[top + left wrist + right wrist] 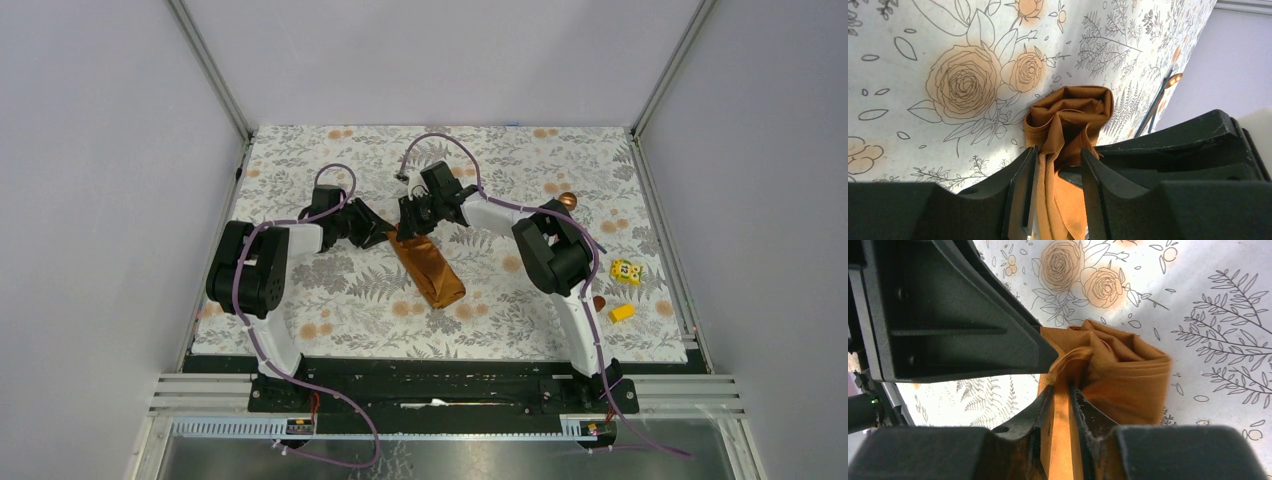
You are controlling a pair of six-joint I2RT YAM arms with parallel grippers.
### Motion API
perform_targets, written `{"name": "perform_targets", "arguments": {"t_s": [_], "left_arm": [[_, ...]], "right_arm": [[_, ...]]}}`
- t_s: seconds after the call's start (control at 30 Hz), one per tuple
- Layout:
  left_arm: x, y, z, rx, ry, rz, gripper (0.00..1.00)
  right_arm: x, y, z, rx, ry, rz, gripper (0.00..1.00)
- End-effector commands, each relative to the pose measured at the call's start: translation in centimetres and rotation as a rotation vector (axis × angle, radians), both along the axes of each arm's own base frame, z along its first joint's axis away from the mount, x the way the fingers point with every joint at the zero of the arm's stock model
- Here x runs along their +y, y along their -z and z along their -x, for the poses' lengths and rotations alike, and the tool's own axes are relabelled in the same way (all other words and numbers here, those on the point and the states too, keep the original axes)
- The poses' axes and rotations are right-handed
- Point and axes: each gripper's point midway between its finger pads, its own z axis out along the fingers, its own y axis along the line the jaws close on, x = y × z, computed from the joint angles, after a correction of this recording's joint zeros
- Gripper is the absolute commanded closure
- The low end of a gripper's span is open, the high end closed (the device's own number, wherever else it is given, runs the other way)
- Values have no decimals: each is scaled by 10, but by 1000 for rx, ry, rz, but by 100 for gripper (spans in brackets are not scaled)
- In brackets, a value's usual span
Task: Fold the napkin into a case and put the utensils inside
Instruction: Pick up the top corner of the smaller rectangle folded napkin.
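The napkin lies on the floral table as a long, narrow orange-brown case, running from the centre toward the near right. Both grippers meet at its far end. My left gripper has its jaws apart around the bunched end; the cloth rests against one finger with a gap to the other. My right gripper has its jaws close together with a strip of the napkin filling the slit between them. The utensils, dark sticks with a copper bowl, lie at the far right, partly behind the right arm.
Two yellow blocks and a small brown disc sit near the right edge of the table. Grey walls on metal posts close in the left, far and right sides. The right arm's elbow stands over the right half.
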Motion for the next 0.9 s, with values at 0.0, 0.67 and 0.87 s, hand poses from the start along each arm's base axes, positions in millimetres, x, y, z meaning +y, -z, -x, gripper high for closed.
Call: {"name": "perform_targets", "arguments": {"t_s": [0.0, 0.67, 0.87], "left_arm": [[2, -15, -22, -75, -18, -7, 57], [-1, -13, -31, -82, -4, -39, 50], [-2, -10, -32, -74, 4, -87, 57]], "right_arm": [[8, -4, 4, 0, -45, -35, 73], [9, 9, 8, 37, -63, -34, 100], [9, 9, 9, 36, -70, -38, 100]]}}
